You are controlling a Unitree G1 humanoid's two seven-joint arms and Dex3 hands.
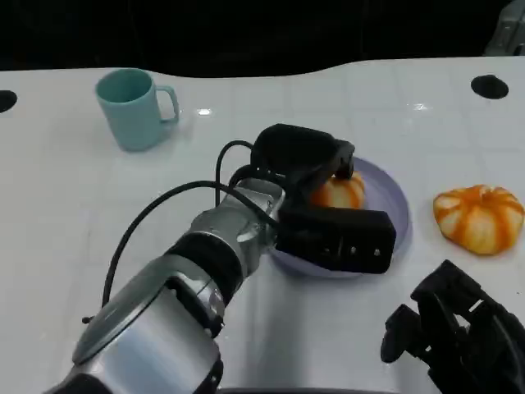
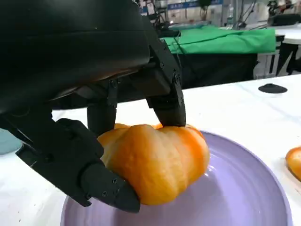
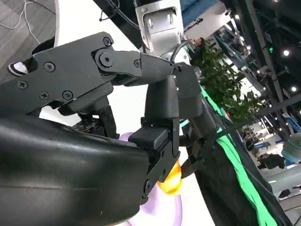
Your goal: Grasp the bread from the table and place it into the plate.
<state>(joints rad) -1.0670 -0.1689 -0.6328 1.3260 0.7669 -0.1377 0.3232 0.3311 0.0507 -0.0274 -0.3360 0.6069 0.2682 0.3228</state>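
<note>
The left robot hand grasps the bread over the plate, release outstanding; the right robot hand waits clenched at five o'clock of the plate.

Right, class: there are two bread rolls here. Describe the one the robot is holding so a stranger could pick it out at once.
Start at the white table and find the lilac plate near its middle. The bread roll sits over that plate, gripped by the left hand. Unlike the other roll, which lies untouched on the bare table beside the plate, this one has black fingers around it.
</note>
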